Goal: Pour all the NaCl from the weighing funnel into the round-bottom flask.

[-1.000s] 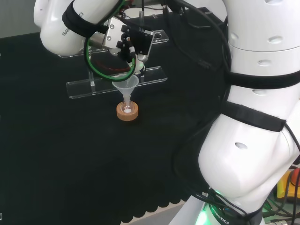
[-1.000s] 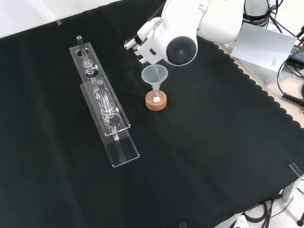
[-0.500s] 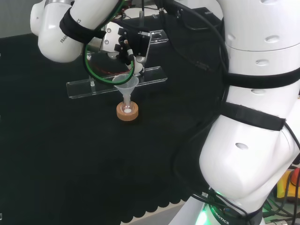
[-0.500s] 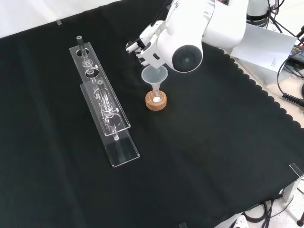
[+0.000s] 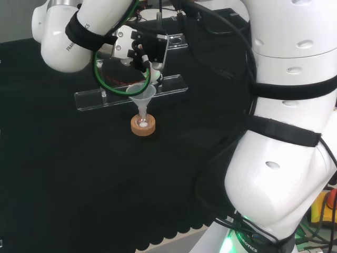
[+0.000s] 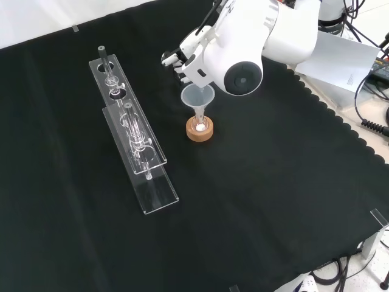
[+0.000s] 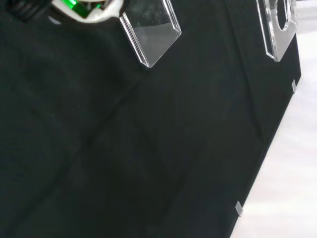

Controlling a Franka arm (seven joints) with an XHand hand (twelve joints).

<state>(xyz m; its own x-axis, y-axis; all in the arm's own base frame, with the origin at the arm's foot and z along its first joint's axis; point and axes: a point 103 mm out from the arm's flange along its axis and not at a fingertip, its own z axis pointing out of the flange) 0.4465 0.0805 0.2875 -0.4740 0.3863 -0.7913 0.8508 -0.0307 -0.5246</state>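
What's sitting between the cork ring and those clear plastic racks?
Nothing. In the front view, bare black cloth separates the cork ring from the clear racks.

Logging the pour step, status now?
Hand poised over the funnel, finger state unclear. Funnel seated in the flask on the cork ring; white material at flask bottom. Clear racks stand apart, nothing blocking.

You see a worktop (image 6: 273,201) covered in matt black cloth with a scalloped edge. The funnel (image 6: 197,97) is translucent, smooth plastic or glass. Beneath it, the stand (image 6: 199,131) is a tan cork ring, dull and grainy. To the left in the front view, the racks (image 6: 130,131) are clear, glossy acrylic. The arm links (image 5: 284,105) are glossy white plastic.
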